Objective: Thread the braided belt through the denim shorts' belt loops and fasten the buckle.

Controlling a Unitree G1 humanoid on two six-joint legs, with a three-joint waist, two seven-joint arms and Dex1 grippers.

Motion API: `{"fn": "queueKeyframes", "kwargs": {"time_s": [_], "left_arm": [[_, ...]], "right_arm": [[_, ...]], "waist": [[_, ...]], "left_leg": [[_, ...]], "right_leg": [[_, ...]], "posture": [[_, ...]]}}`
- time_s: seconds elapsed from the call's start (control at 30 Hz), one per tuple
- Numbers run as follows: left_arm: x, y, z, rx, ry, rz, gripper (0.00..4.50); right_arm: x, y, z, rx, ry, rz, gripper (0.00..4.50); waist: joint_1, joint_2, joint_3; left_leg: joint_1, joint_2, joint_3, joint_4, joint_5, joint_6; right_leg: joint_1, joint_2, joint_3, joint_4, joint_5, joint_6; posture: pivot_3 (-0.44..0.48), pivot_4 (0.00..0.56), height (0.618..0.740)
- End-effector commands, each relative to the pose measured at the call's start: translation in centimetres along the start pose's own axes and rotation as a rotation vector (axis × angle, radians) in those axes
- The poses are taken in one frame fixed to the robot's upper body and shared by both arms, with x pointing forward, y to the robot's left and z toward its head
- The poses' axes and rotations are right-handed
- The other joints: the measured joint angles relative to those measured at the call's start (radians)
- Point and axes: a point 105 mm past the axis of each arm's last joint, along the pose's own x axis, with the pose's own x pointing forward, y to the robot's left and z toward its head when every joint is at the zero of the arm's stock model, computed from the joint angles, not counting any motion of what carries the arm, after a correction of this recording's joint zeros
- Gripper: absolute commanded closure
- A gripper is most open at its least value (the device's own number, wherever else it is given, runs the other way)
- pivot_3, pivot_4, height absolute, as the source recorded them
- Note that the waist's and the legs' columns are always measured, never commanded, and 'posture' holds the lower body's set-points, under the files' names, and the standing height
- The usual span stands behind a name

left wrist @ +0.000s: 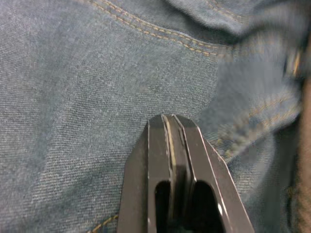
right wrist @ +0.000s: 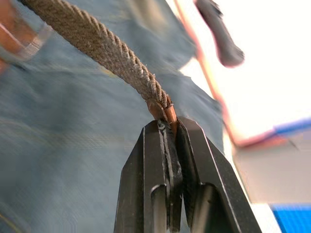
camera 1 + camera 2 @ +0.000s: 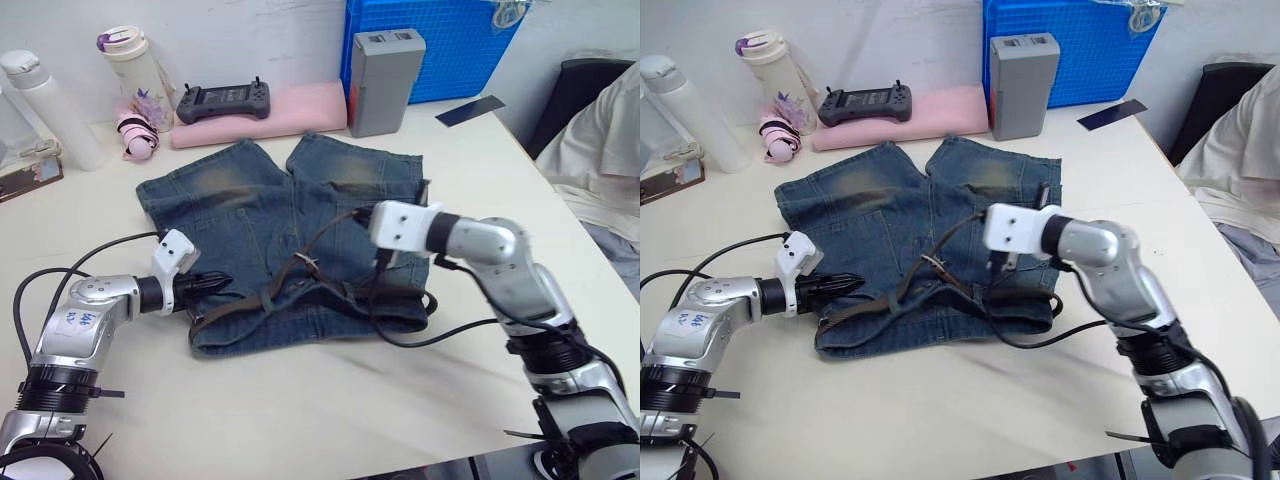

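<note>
The denim shorts lie flat mid-table, waistband toward me. The braided belt runs along that waistband, and its silver buckle rests on the denim near the middle. My right gripper hangs over the right side of the waistband. It is shut on the belt's brown leather tip, and in the right wrist view the braided strap leads away from this gripper. My left gripper is shut at the waistband's left end, its tips against bare denim. I cannot make out the belt loops.
Behind the shorts are a grey box, a blue crate, a pink pad carrying a black controller, and two bottles. A person sits at the right. Black cables loop beside the shorts.
</note>
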Motion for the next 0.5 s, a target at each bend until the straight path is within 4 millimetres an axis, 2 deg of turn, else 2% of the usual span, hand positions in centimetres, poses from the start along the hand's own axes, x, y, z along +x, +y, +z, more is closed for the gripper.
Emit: {"fn": "queueKeyframes", "kwargs": {"time_s": [0.03, 0.17, 0.23, 0.33, 0.37, 0.4, 0.5], "left_arm": [[-0.1, 0.2, -0.7, 0.011, 0.015, 0.012, 4.48], [0.0, 0.3, -0.2, 0.043, -0.013, 0.023, 4.48], [-0.1, 0.2, 1.5, 0.057, -0.093, 0.028, 4.48], [-1.1, 0.2, 5.3, 0.077, -0.262, 0.034, 4.48], [-1.4, 0.1, 6.6, 0.067, -0.316, 0.029, 4.17], [-1.7, -0.8, 8.2, 0.056, -0.384, -0.021, 3.81], [-2.3, -3.3, 11.0, 0.046, -0.492, -0.142, 2.69]], "right_arm": [[-1.3, -1.8, 0.7, -0.022, -0.034, -0.078, 4.5], [-0.9, -1.5, 1.8, -0.036, -0.079, -0.07, 4.5], [-0.1, -0.4, 3.1, -0.07, -0.119, -0.03, 4.5], [1.0, 1.1, 4.6, -0.098, -0.156, 0.009, 4.5], [1.2, 1.4, 4.9, -0.096, -0.164, 0.014, 4.5], [1.6, 1.6, 5.2, -0.092, -0.167, 0.016, 4.5], [2.2, 1.9, 5.3, -0.086, -0.159, 0.017, 4.5]], "waist": [[-0.001, 0.0, 0.0], [0.0, 0.0, 0.0], [0.0, 0.0, 0.0], [0.0, 0.0, 0.0], [0.0, 0.0, 0.0], [0.0, 0.0, 0.0], [0.0, 0.0, 0.0]], "left_leg": [[0.0, 0.0, 0.0, 0.0, 0.0, 0.0], [0.0, 0.0, 0.0, 0.0, 0.0, 0.0], [0.0, 0.0, 0.0, 0.001, 0.0, 0.0], [-0.001, 0.0, 0.0, 0.002, 0.0, 0.0], [-0.002, 0.0, 0.0, 0.003, 0.0, 0.0], [-0.003, 0.001, -0.001, 0.005, 0.0, 0.0], [-0.004, 0.0, -0.001, 0.008, -0.001, 0.001]], "right_leg": [[0.0, 0.0, 0.0, 0.0, 0.0, 0.0], [0.0, 0.0, 0.0, 0.001, 0.0, 0.0], [0.0, 0.0, 0.0, 0.001, 0.0, 0.0], [0.0, 0.0, 0.0, 0.002, 0.0, 0.0], [0.0, 0.0, 0.0, 0.002, 0.0, 0.0], [-0.001, 0.0, -0.001, 0.002, 0.0, 0.0], [-0.001, 0.0, -0.001, 0.004, 0.0, 0.0]], "posture": [[0.0, 0.15, 0.709], [0.0, 0.15, 0.709], [0.0, 0.15, 0.709], [0.0, 0.15, 0.709], [0.0, 0.15, 0.709], [0.0, 0.15, 0.709], [0.0, 0.15, 0.709]]}}
